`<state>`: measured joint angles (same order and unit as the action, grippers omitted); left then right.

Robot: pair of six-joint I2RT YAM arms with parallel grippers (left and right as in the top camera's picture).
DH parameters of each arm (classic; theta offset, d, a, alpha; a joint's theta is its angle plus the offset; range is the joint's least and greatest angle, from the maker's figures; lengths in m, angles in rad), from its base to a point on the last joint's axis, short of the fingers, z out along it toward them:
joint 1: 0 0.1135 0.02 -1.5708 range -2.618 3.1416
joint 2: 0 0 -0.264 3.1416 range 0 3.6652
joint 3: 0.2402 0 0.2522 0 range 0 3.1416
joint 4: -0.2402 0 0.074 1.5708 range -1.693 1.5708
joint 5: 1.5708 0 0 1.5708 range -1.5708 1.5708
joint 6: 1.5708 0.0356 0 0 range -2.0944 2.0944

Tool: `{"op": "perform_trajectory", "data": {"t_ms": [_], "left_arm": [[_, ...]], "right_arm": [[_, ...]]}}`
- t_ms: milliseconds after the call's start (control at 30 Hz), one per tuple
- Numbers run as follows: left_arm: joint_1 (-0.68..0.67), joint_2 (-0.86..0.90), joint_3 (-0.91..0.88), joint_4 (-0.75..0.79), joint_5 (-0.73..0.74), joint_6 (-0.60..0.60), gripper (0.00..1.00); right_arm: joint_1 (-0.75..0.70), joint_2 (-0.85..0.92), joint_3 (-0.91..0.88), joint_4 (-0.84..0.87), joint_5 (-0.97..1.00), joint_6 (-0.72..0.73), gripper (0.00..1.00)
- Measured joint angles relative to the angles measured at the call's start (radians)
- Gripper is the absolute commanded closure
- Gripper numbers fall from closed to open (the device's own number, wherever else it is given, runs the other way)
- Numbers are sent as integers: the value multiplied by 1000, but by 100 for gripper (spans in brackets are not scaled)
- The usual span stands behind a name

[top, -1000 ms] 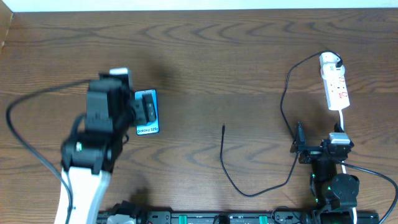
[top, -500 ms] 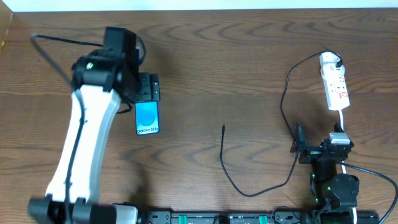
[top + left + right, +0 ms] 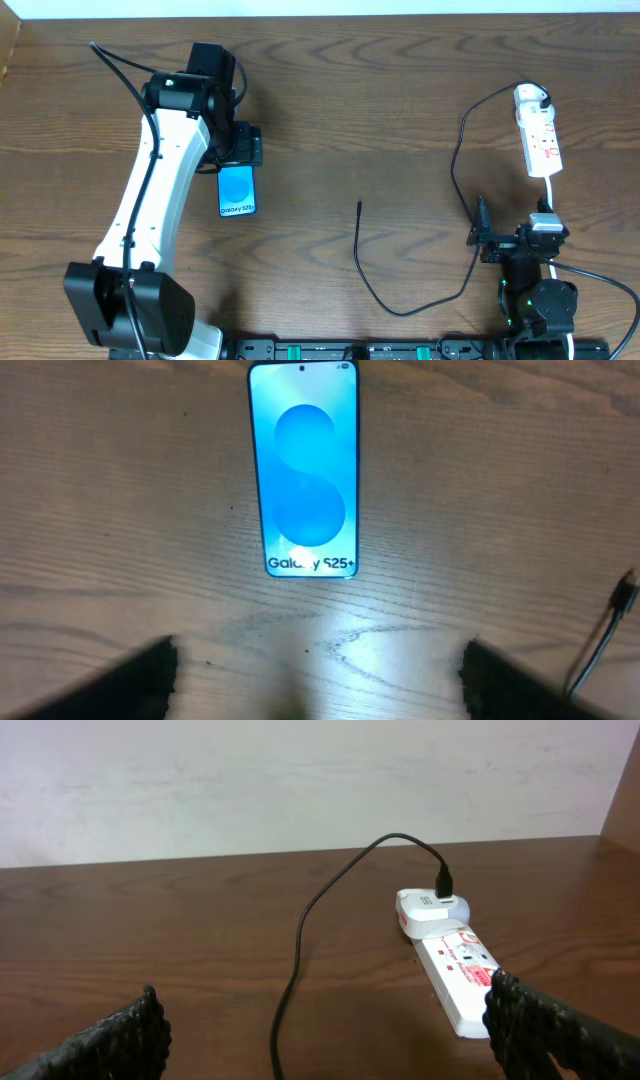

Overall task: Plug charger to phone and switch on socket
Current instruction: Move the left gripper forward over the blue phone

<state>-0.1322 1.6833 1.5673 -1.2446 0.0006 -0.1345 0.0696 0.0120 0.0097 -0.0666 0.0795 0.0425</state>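
The phone (image 3: 237,190) lies flat on the left of the table, blue screen up; it also shows in the left wrist view (image 3: 305,470). My left gripper (image 3: 238,148) hovers over the phone's far end, open and empty, both fingertips low in the left wrist view (image 3: 315,690). The charger cable (image 3: 400,308) loops across the table from its free tip (image 3: 359,206) to its plug in the white socket (image 3: 538,130). My right gripper (image 3: 510,235) is open and empty just before the socket (image 3: 455,960), with the cable (image 3: 300,950) on the table below it.
The socket's white cord (image 3: 551,195) runs toward the right arm's base. The cable tip shows at the right edge of the left wrist view (image 3: 622,598). A black rail (image 3: 340,350) runs along the front edge. A pale wall (image 3: 300,780) stands behind the table.
My left arm has moved, and its gripper has turned and come down over the phone's far end. The phone, cable and right arm have not moved.
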Motion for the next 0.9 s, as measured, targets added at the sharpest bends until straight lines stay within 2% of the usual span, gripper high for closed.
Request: {"op": "perform_trajectory", "data": {"t_ms": [33, 67, 100, 133, 167, 667, 900], "left_arm": [[0, 0, 0, 1, 0, 0, 72], [0, 0, 0, 3, 0, 1, 72], [0, 0, 0, 7, 0, 3, 50], [0, 0, 0, 10, 0, 7, 12], [0, 0, 0, 13, 0, 4, 1], [0, 6, -2, 56, 0, 1, 0], [0, 67, -2, 81, 0, 1, 0]], "right_arm": [[0, 0, 0, 0, 0, 0, 1], [0, 0, 0, 0, 0, 0, 1], [0, 0, 0, 0, 0, 0, 1], [0, 0, 0, 0, 0, 0, 1], [0, 0, 0, 0, 0, 0, 1], [0, 0, 0, 0, 0, 0, 1], [0, 0, 0, 0, 0, 0, 1]]}}
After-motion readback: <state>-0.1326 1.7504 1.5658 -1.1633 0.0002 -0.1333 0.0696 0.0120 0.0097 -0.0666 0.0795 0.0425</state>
